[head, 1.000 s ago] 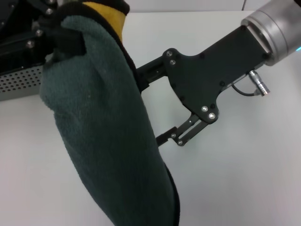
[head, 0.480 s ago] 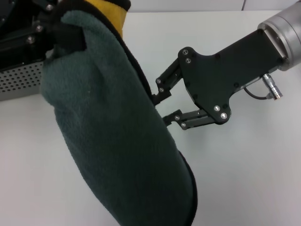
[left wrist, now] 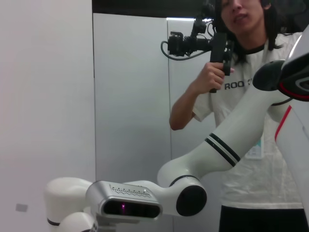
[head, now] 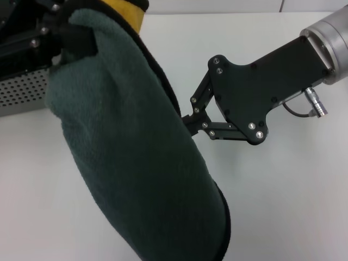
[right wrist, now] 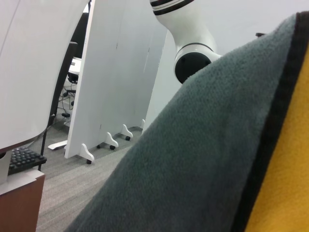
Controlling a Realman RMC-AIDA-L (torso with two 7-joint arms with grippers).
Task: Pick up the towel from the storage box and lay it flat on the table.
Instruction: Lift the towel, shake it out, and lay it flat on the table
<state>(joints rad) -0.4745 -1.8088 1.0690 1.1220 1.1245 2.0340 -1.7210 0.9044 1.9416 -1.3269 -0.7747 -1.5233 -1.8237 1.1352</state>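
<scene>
The dark green towel [head: 125, 163] hangs bunched in the air above the white table [head: 283, 190], its yellow reverse side [head: 128, 13] showing at the top. My left gripper [head: 65, 38] is shut on the towel's top at the upper left. My right gripper [head: 187, 118] reaches in from the right and its fingers are almost shut beside the towel's dark right edge at mid-height. The towel also fills about half of the right wrist view [right wrist: 203, 159], with dark edging and yellow beside it. The storage box [head: 22, 92], with perforated walls, sits behind the towel at the far left.
The towel hides much of the table's middle and front. The left wrist view shows only a person with a camera [left wrist: 227, 53] and a white robot arm [left wrist: 212, 150], away from the table.
My right gripper's fingers, wide open a second ago, have almost closed together beside the towel's right edge. The towel's lower part has swung slightly right. The left gripper has kept its hold.
</scene>
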